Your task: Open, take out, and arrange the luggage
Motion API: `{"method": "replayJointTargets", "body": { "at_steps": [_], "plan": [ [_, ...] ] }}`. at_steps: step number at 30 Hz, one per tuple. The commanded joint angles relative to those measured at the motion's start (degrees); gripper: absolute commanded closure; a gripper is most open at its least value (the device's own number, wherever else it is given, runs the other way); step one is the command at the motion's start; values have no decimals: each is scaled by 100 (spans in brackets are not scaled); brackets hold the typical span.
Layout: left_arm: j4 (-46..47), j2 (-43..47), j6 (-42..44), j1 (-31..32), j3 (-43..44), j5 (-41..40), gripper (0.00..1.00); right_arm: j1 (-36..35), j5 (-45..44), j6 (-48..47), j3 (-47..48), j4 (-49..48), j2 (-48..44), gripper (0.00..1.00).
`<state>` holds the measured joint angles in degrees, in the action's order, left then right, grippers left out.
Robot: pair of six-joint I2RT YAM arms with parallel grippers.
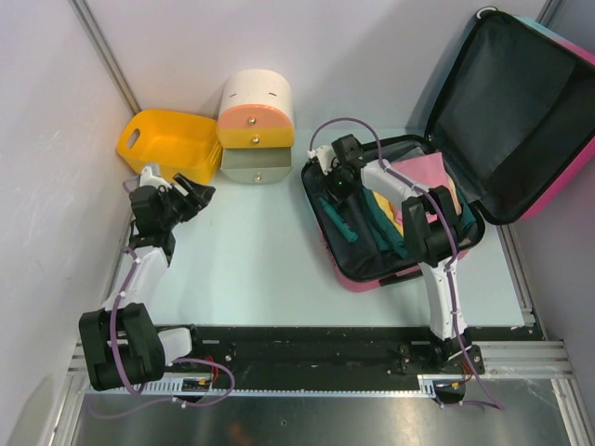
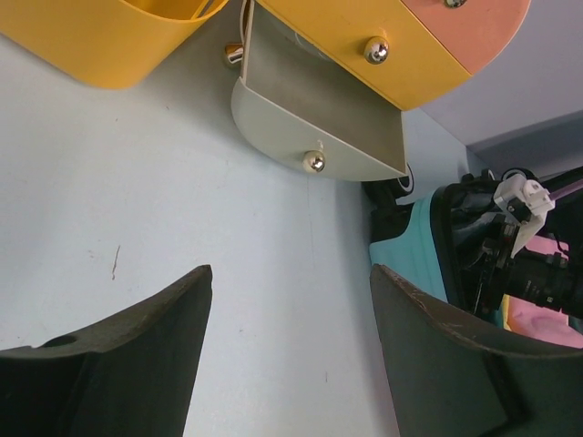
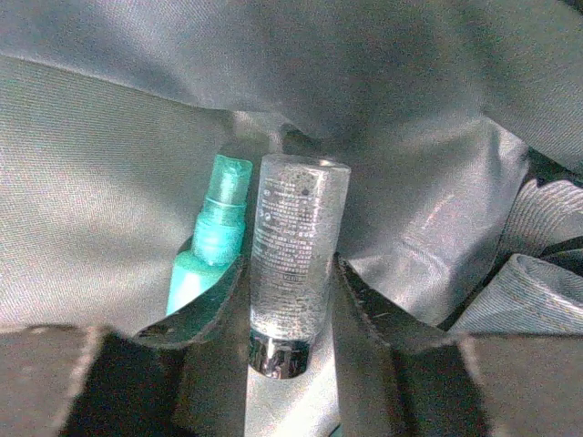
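Right jaws on clear bottle (image 3: 296,264); left wide

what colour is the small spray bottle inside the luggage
Teal. The spray bottle lies beside the clear bottle; the right wrist view shows it best.

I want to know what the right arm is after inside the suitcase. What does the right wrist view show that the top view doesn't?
Only the right wrist view: a clear bottle with a black cap, gripped by the right gripper. Only the top view: the suitcase lid standing open, the yellow basket, the drawer box and the open left gripper. Both: the teal spray bottle and the suitcase's dark lining.
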<state>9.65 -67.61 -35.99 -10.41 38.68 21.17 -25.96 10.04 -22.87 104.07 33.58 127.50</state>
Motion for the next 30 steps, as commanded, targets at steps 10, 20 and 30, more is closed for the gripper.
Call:
{"method": "replayJointTargets", "body": {
  "at_steps": [10, 20, 30],
  "plan": [
    [72, 64, -14, -145, 149, 19, 25, -147, -529, -1455, 297, -1037, -1237, 78],
    [63, 91, -13, -286, 167, 133, 25, -814, -170, -3554, 368, -2461, -869, 78],
    [63, 249, 4, -374, -27, 177, 25, -1298, 147, -3900, 2239, -2954, 784, 76]
  ]
}}
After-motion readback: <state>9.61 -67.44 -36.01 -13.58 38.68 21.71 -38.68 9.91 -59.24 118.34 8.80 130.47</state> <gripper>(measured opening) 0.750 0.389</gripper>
